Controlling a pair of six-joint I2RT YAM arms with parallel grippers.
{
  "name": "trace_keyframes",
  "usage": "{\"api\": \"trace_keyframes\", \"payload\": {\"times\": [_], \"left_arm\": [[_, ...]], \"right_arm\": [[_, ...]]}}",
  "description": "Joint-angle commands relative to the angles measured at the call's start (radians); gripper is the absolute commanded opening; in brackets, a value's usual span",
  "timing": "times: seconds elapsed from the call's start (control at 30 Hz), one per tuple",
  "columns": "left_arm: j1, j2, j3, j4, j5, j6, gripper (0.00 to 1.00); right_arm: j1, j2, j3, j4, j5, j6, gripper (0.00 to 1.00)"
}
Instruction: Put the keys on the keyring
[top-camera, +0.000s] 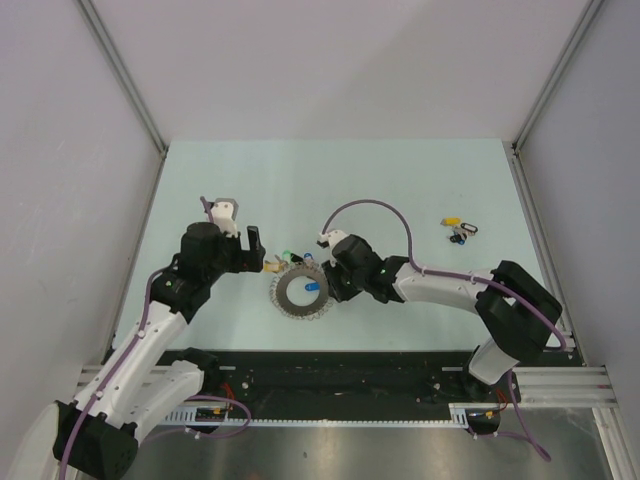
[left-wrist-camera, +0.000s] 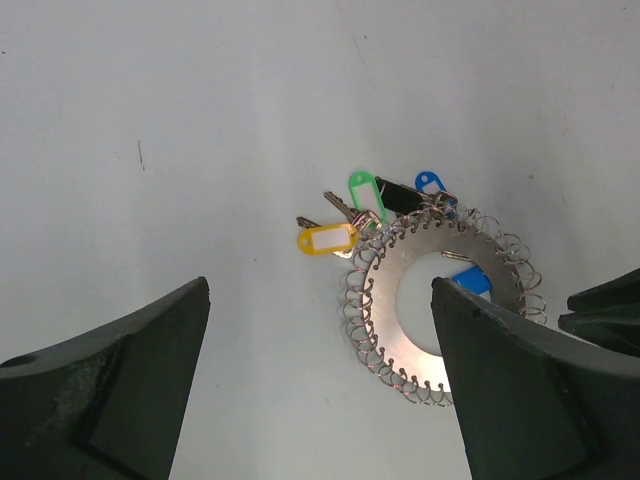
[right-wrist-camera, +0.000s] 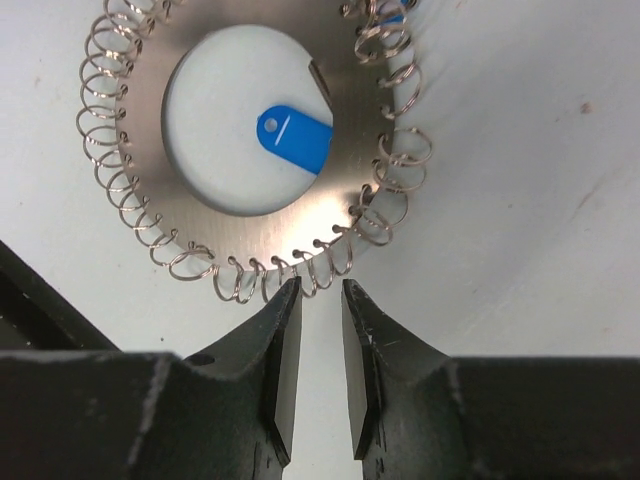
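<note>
Item 1, keyring (top-camera: 303, 293) (left-wrist-camera: 383, 300) (right-wrist-camera: 250, 235): I see it lying flat on the counter, toward the near edge and a little left of the middle, between my two grippers.

Item 2, keys on its far-left rim: yellow tag (left-wrist-camera: 327, 239), green tag (left-wrist-camera: 362, 190), black tag (left-wrist-camera: 398, 195) and blue tag (left-wrist-camera: 430, 182), bunched against the wire coils. A second blue tag (right-wrist-camera: 295, 137) (top-camera: 313, 287) lies inside the ring's hole.

Item 3, loose key cluster (top-camera: 458, 230): well apart, toward the right edge.

Item 4, left gripper (top-camera: 260, 254) (left-wrist-camera: 320, 400): jaws spread wide, holding nothing, just left of the ring and the tagged keys.

Item 5, right gripper (top-camera: 328, 290) (right-wrist-camera: 320, 290): jaws almost closed, a narrow slit between them and nothing in it. The ring's coiled edge sits right at the fingertips; I cannot tell whether they touch.
</note>
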Motion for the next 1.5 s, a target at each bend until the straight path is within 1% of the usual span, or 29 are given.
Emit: {"api": "trace_keyframes", "payload": {"times": [0.0,0.23,0.53,0.57,0.63,0.73,0.77,0.83,0.87,0.97,1.07,1.17,1.3,1.37,1.47], "left_arm": [[0.007,-0.001,0.0,0.024,0.021,0.032,0.97],[0.007,0.002,0.0,0.024,0.023,0.034,0.97],[0.007,0.007,0.001,0.023,0.023,0.032,0.97],[0.007,0.01,0.001,0.021,0.023,0.034,0.98],[0.007,0.01,0.0,0.021,0.023,0.034,0.98],[0.007,0.01,0.0,0.021,0.024,0.034,0.97],[0.007,0.011,0.001,0.021,0.024,0.034,0.97],[0.007,0.013,0.001,0.021,0.024,0.034,0.98],[0.007,0.013,0.001,0.023,0.024,0.034,0.98],[0.007,0.013,0.001,0.021,0.024,0.032,0.98],[0.007,0.016,0.001,0.021,0.023,0.034,0.98],[0.007,0.016,0.001,0.021,0.021,0.034,0.98],[0.007,0.018,0.003,0.021,0.018,0.034,0.98],[0.007,0.015,0.003,0.02,0.018,0.034,0.98],[0.007,0.011,0.001,0.02,0.018,0.034,0.98]], "right_arm": [[-0.003,0.019,-0.023,0.028,-0.065,0.078,0.27],[-0.013,0.022,-0.068,0.065,-0.081,0.161,0.27],[-0.024,0.06,-0.091,0.134,-0.145,0.192,0.27],[-0.024,0.063,-0.091,0.169,-0.15,0.193,0.27],[-0.024,0.069,-0.092,0.183,-0.147,0.198,0.27],[-0.027,0.071,-0.092,0.186,-0.145,0.186,0.2],[-0.027,0.062,-0.092,0.185,-0.141,0.181,0.15],[-0.032,0.048,-0.092,0.177,-0.124,0.155,0.11],[-0.036,0.042,-0.092,0.175,-0.119,0.144,0.06],[-0.047,0.01,-0.092,0.169,-0.104,0.088,0.01],[-0.05,-0.015,-0.094,0.153,-0.07,0.045,0.0],[-0.058,-0.015,-0.092,0.111,-0.067,0.054,0.01],[-0.03,0.006,-0.101,0.103,-0.058,0.067,0.01],[-0.021,0.005,-0.112,0.134,-0.059,0.089,0.01],[-0.018,-0.018,-0.154,0.237,-0.075,0.129,0.0]]}}
